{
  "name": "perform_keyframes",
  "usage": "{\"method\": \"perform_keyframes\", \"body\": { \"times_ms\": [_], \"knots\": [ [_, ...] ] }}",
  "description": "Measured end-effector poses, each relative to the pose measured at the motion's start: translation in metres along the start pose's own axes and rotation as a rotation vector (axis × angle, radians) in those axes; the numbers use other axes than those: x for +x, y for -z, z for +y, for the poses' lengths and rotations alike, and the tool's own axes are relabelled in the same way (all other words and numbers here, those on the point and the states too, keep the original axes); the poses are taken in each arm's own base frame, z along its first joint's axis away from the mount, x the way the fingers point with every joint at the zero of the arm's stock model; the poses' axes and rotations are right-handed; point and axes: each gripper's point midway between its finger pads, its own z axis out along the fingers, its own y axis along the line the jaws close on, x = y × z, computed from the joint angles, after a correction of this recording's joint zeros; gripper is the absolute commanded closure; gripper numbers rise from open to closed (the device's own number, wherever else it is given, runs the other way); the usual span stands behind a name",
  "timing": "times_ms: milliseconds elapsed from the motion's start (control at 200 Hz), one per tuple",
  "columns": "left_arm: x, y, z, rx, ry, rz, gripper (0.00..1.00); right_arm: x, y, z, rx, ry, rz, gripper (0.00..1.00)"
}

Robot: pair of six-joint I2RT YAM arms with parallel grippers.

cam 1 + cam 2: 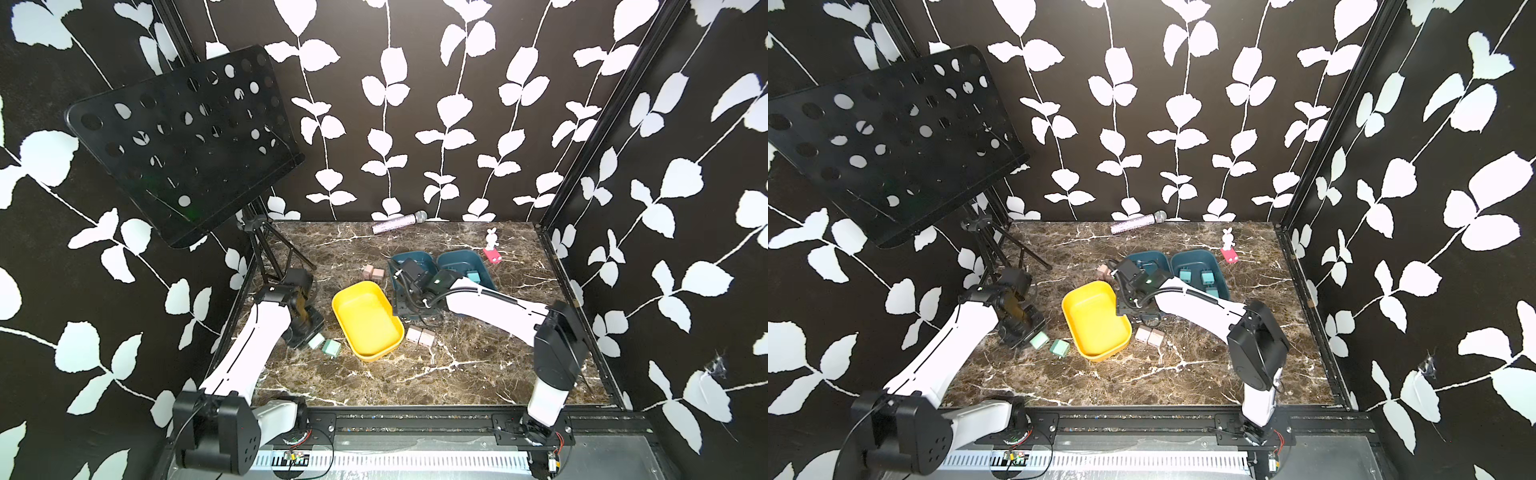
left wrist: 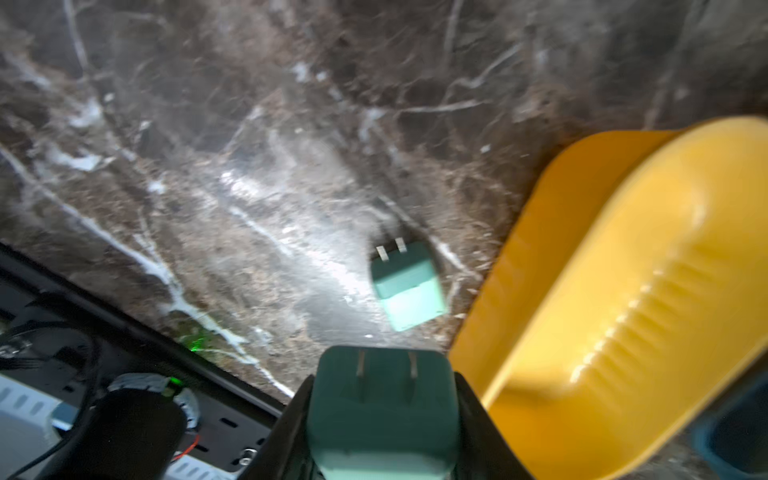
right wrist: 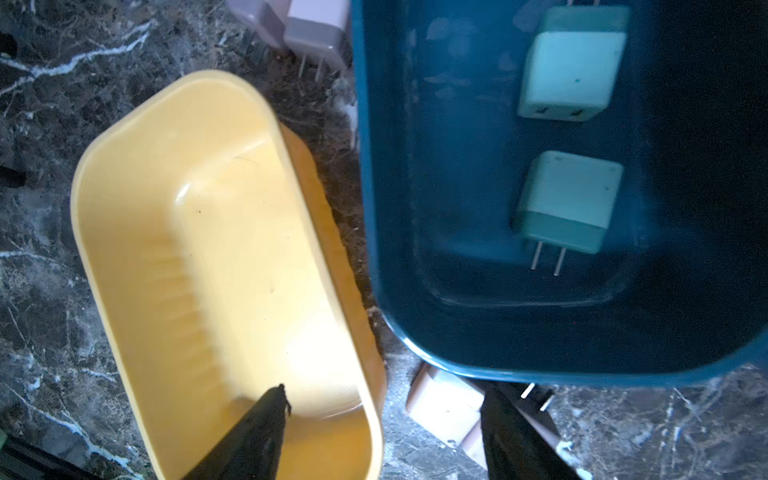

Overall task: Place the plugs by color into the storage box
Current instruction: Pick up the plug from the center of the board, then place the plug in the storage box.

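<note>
Teal plug [image 2: 382, 411] clamped — teal pair [image 3: 569, 199] lies in blue box [image 3: 395, 257].

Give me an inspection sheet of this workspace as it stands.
Surface: white-veined marble tabletop.
Job's things: yellow bin empty; adjacent blue bin holds two pale plugs; outer blue bin holds teal plugs; loose green plug beside yellow bin; rear pinkish pair and front pinkish pair on tabletop.
Clutter: microphone, rabbit toy, music stand.
Grippers: left gripper shut on held green plug; right gripper open, empty.
Cables: black cable looped at right wrist.
Surroundings: black leaf-patterned walls.
</note>
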Motion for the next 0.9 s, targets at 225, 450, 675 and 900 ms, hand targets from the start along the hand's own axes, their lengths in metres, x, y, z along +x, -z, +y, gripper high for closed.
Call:
{"method": "perform_keyframes", "body": {
  "times_ms": [225, 450, 675, 900],
  "knots": [
    [-0.05, 0.012, -0.085, 0.083, -0.084, -0.05, 0.6, -0.008, 0.025, -0.052, 0.036, -0.092, -0.039, 0.28],
    [-0.086, 0.022, -0.185, 0.212, -0.256, -0.122, 0.6, 0.006, 0.05, -0.105, 0.088, -0.172, -0.065, 0.28],
    [-0.075, 0.007, -0.261, 0.272, -0.434, -0.103, 0.59, 0.021, 0.056, -0.133, 0.13, -0.22, -0.048, 0.28],
    [-0.011, -0.017, -0.315, 0.299, -0.628, -0.038, 0.59, 0.022, 0.056, -0.133, 0.132, -0.225, -0.044, 0.28]
  ]
}}
